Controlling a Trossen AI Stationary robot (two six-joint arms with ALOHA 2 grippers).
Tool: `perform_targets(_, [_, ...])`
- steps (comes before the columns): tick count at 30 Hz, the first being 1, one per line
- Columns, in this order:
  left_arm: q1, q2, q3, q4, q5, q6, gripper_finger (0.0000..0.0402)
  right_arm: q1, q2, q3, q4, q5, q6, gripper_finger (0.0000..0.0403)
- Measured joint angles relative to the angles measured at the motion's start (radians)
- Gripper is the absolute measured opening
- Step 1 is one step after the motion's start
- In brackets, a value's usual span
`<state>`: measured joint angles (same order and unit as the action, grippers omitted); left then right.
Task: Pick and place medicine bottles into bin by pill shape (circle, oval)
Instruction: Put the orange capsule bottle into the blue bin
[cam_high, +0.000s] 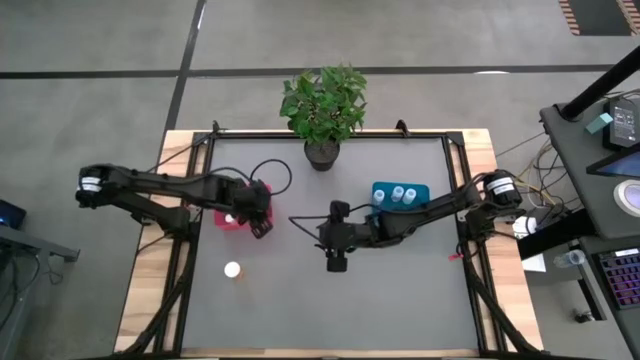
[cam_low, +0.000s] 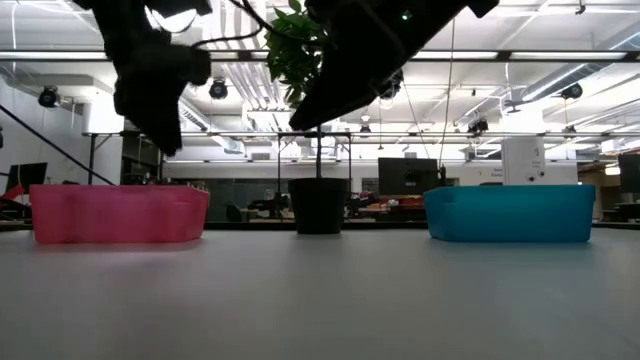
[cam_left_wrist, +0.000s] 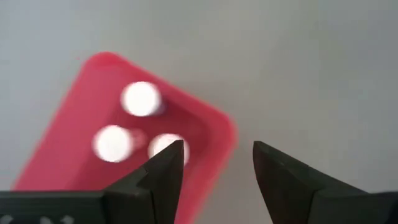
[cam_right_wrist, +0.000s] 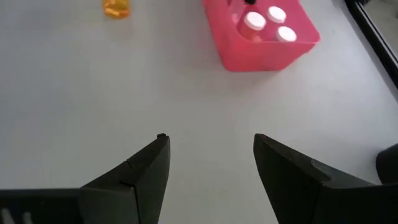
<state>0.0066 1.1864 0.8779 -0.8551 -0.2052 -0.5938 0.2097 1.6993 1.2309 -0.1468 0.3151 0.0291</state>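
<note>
The left tool (cam_high: 262, 212) hangs above the right end of the red bin (cam_high: 229, 216), its two fingers parted with nothing between them. Down in that bin I count three white-capped medicine bottles (cam_left_wrist: 141, 99), standing close together. The right tool (cam_high: 336, 262) hovers over the middle of the grey counter (cam_high: 400, 300), its fingers spread wide and empty too. Behind that arm sits the teal-blue bin (cam_high: 400, 196), and in it I make out three more white caps (cam_high: 398, 194) in a row (small from up there, but three they seem). One orange bottle with a white cap (cam_high: 232, 269) stands alone on the counter, in front of the red bin and well apart from it. At the back edge, between the two bins, stands one potted plant (cam_high: 322, 110) in a black pot.
</note>
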Motion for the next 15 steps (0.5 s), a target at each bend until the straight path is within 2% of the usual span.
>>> perform_targets(6, [-0.038,-0.015,0.113,0.0,0.149,-0.131,0.0174,0.002,-0.042,-0.066,0.052,0.0,-0.053,0.0219])
perform_targets(11, [-0.131,-0.017,0.232,0.0,0.163,-0.261,0.0174,0.002,-0.12,-0.175,0.127,0.0,-0.084,0.0219])
perform_targets(15, [-0.212,-0.017,0.28,0.027,0.151,-0.435,0.0173,0.001,-0.216,-0.253,0.168,0.001,-0.094,0.0219])
